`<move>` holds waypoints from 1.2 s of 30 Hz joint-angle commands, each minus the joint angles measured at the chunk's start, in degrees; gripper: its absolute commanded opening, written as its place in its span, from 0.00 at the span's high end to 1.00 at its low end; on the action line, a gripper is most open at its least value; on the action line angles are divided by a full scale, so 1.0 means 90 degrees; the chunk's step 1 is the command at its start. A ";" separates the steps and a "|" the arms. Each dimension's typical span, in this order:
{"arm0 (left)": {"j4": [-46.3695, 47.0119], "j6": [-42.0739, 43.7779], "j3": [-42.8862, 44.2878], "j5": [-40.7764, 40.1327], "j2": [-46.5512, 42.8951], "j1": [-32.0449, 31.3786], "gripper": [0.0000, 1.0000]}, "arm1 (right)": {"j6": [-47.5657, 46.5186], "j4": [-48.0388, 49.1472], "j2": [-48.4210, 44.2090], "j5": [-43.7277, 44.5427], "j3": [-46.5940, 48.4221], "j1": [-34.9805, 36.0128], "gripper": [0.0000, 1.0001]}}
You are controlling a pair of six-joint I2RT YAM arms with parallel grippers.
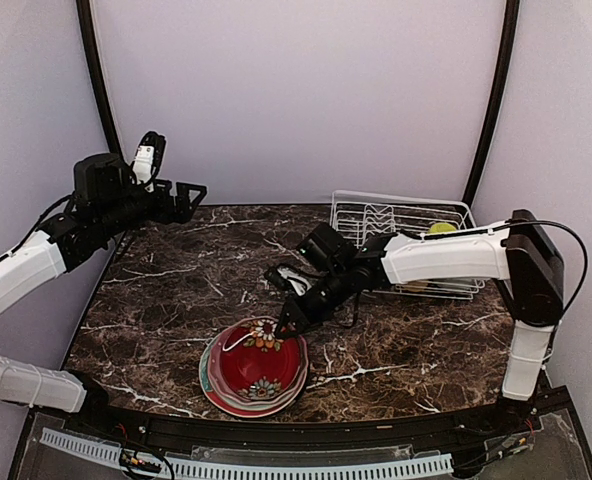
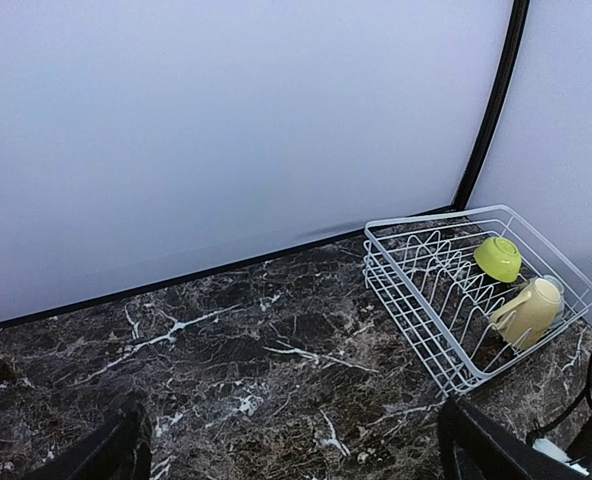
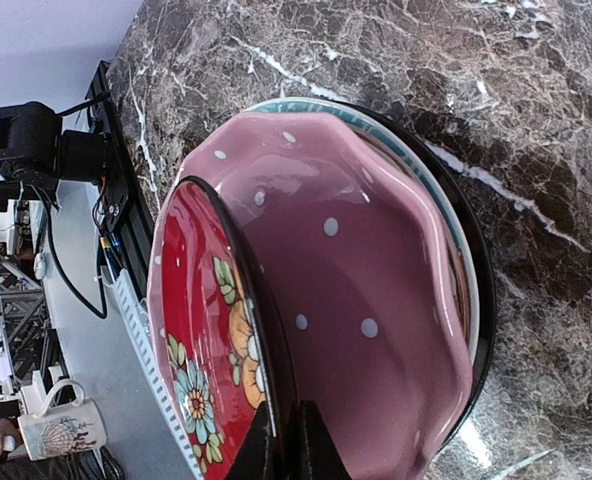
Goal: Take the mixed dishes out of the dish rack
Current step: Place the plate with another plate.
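My right gripper (image 1: 284,325) is shut on the rim of the red floral plate (image 1: 256,362), which tilts over a stack of plates at the front centre. In the right wrist view my right gripper (image 3: 286,445) pinches the red floral plate (image 3: 201,340) above the pink scalloped plate (image 3: 366,270), the pale teal plate (image 3: 416,160) and a black-rimmed plate (image 3: 481,290). The white dish rack (image 2: 416,300) holds the lime-green bowl (image 2: 498,257) and the pale yellow mug (image 2: 528,312). My left gripper (image 1: 186,195) is open and empty, raised at the back left. A pale blue cup shows partly behind the mug.
The dish rack (image 1: 401,215) stands at the back right against the wall, partly behind my right arm. Dark marble table top (image 1: 166,290) lies between the stack and the left arm. Black frame poles (image 1: 491,100) rise at the back corners.
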 commanded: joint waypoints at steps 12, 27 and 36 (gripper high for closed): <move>0.0079 -0.0077 -0.0110 0.0164 0.0099 0.0045 0.01 | -0.0434 -0.0402 -0.0097 0.0868 0.0326 0.0164 0.52; 0.0081 -0.0100 -0.0106 0.0218 0.0230 0.0045 0.01 | -0.0777 -0.0487 -0.0888 0.1689 0.0282 0.0107 0.34; 0.0081 -0.0088 -0.0114 0.0223 0.0223 0.0045 0.01 | -0.1136 -0.0693 -0.1717 0.2416 0.0101 -0.0433 0.28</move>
